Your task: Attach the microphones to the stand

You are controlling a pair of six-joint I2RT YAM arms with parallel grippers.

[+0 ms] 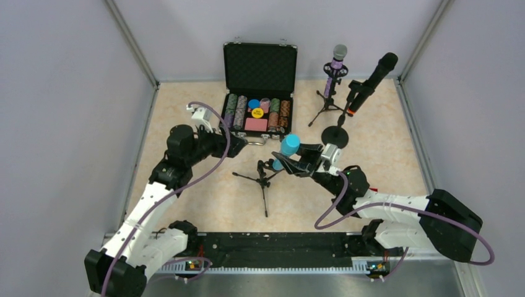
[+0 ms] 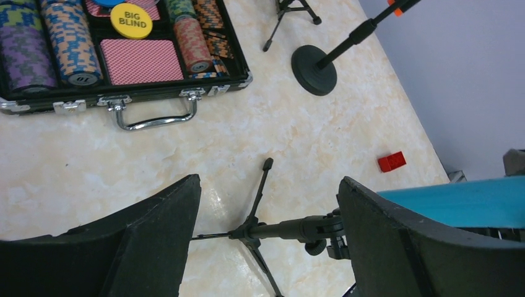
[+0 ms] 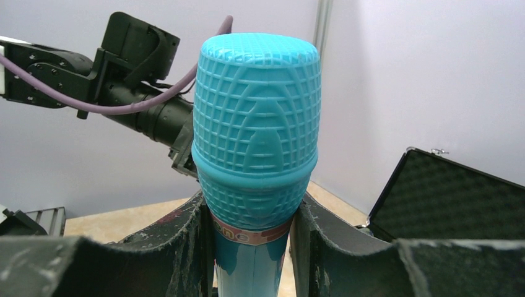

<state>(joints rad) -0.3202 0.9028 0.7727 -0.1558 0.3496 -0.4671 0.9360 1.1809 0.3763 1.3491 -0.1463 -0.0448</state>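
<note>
I've got the turquoise microphone point(image 3: 257, 124) clamped in the right gripper point(image 3: 251, 207), with the fingers closed on its handle just under the head. It hangs close beside the top of the empty tripod stand point(image 1: 265, 179) at mid-table, at about the stand's 2 o'clock, and I can't tell whether the two touch. The left gripper point(image 2: 269, 185) is spread wide with nothing in it, hovering at the stand's 10 o'clock and looking down on it. The purple microphone point(image 1: 336, 65) and the black microphone point(image 1: 371, 80) already sit mounted at the table's 1 o'clock, so I judge this is the last one. To do it well, I'd bring the left fingers onto the post below the clip point(image 2: 326, 234) first, since that light tripod looks likely to skid or tip. Then I'd line the handle up with the clip and push the tail in slowly. I'd let go only once it's seated.
</note>
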